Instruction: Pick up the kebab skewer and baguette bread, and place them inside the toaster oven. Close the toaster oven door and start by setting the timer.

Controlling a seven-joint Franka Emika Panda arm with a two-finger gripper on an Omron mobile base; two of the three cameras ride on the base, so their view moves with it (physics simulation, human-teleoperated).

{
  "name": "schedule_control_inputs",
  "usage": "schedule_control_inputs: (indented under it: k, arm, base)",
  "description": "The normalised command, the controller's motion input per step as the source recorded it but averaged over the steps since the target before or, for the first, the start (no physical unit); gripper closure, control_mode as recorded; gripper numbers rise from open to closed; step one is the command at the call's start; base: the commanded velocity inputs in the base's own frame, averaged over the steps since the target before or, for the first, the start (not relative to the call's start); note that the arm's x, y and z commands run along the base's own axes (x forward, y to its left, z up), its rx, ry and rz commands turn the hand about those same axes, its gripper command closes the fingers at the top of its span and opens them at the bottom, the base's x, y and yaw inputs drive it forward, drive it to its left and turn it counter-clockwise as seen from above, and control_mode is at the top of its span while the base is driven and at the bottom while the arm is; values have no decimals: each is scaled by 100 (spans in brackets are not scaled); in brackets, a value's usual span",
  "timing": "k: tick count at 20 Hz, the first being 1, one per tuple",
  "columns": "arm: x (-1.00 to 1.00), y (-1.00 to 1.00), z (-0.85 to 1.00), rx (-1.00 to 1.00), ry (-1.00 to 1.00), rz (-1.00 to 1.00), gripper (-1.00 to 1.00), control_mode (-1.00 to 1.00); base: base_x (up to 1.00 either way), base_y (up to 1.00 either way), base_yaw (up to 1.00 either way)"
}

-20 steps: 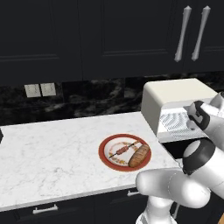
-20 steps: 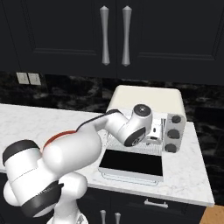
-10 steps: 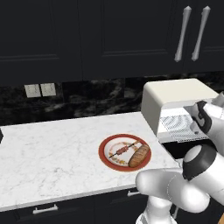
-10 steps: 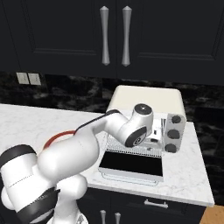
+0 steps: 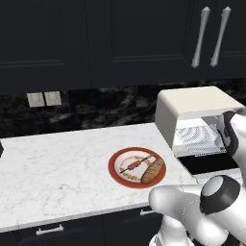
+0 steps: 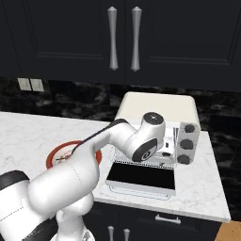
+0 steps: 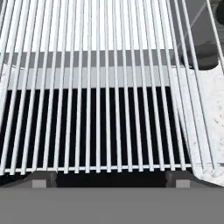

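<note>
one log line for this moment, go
stage: oven opened | toaster oven door: down | gripper: open above wire rack | kebab skewer, baguette bread: on plate

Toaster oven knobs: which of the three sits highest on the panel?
The top knob on the toaster oven, just under its cream roof; the other two stack below it.

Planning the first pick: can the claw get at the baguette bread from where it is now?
Probably yes. The baguette bread lies uncovered on the red plate beside the kebab skewer, nothing over it. The claw, open, sits at the toaster oven rack and must swing back left.
</note>
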Motion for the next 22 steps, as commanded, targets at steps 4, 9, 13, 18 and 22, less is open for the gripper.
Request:
schedule_control_inputs:
  k: [4, 9, 13, 18, 22]
  arm:
    - [1, 34, 94, 9, -7, 0, -100, -100]
    - [18, 77, 63, 14, 0, 0, -100, -100]
    - [28, 98, 46, 12, 0, 0, -100, -100]
    - [18, 99, 29, 13, 0, 0, -100, -100]
    - [8, 89, 9, 16, 0, 0, -100, -100]
  base:
    - [0, 0, 0]
    - [0, 0, 0]
    - [0, 0, 0]
    - [0, 0, 0]
    - [0, 0, 0]
